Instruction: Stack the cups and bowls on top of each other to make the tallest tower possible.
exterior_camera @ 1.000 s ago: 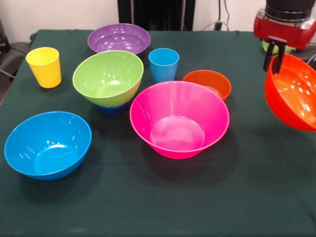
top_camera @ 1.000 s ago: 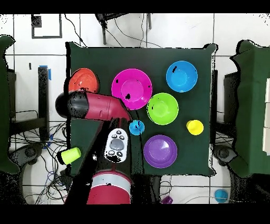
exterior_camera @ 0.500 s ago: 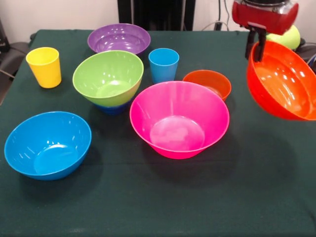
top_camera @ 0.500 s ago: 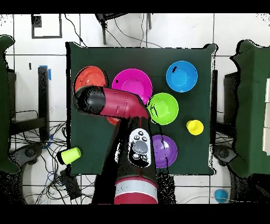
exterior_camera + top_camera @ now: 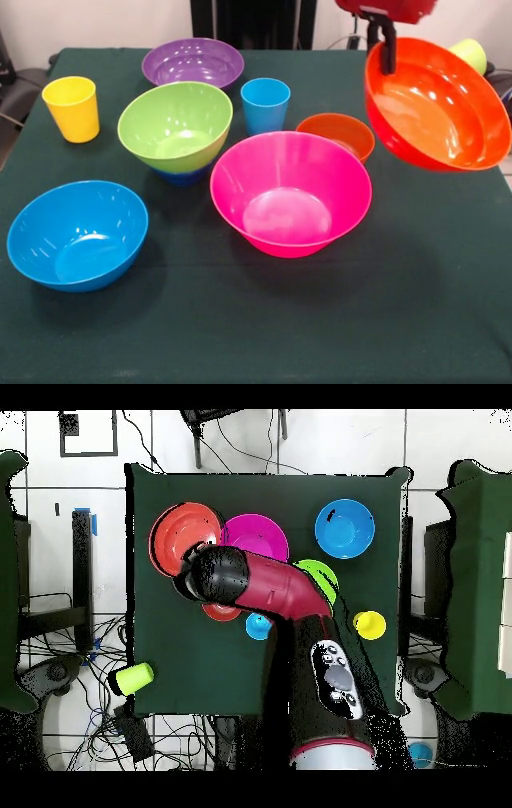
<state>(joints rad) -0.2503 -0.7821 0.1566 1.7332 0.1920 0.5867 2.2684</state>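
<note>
Gripper is clamped on the rim of the big orange-red bowl, one dark finger hanging down inside the wall, and the bowl is up in the air, tilted w/ its open side facing the front camera. From overhead, the same bowl sits over the table's left part, overlapping the pink bowl's edge, w/ the red and black arm reaching across to it.

Just below and beside the lifted bowl in the front view: small orange bowl, upright on the green cloth. Next to that, the large pink bowl, upright, about mid-table. Behind the pink one stands the light blue cup.

Left of the pink bowl is the tower so far: lime green bowl nested on the small dark blue bowl, only a bit of the dark blue showing under it. Purple bowl sits behind that, near the far edge. Yellow cup stands at the far left; light blue bowl is front left, well apart from the rest.

Lime green cup pokes out behind the held bowl; overhead shows it lying on its side just off the table's edge.
</note>
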